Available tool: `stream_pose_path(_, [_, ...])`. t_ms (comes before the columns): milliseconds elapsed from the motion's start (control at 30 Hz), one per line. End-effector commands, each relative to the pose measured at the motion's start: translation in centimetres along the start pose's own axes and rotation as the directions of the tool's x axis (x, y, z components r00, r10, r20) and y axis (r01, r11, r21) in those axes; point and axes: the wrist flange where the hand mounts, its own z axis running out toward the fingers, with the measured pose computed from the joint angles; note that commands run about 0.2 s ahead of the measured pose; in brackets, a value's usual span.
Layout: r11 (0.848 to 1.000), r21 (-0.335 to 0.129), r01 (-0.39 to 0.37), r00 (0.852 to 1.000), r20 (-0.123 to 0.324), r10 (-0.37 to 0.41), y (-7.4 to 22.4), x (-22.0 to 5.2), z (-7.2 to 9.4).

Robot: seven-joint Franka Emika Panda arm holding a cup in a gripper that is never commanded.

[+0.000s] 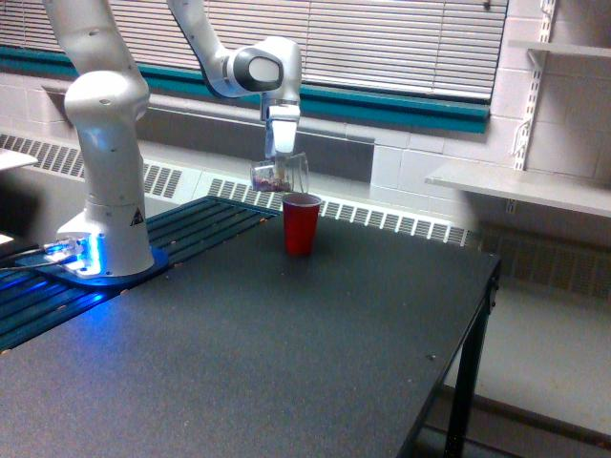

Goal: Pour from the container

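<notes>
The clear cup is gripped by the hand and held tipped on its side just above the red cup on the counter — mouth kept over the rim, presumably so the pieces land inside.

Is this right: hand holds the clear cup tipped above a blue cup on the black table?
Not quite: the cup on the table is red, not blue. The exterior view shows the hand holding the clear cup tipped above it.
</notes>
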Motion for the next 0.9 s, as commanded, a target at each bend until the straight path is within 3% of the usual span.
stream_pose_path(33, [0.999, -0.015, 0.03, 1.0, 0.003, -0.03, 0.23, 0.07, -0.18])
stream_pose_path(900, [0.994, -0.071, 0.089, 0.996, 0.033, -0.087, -0.27, 0.09, 0.3])
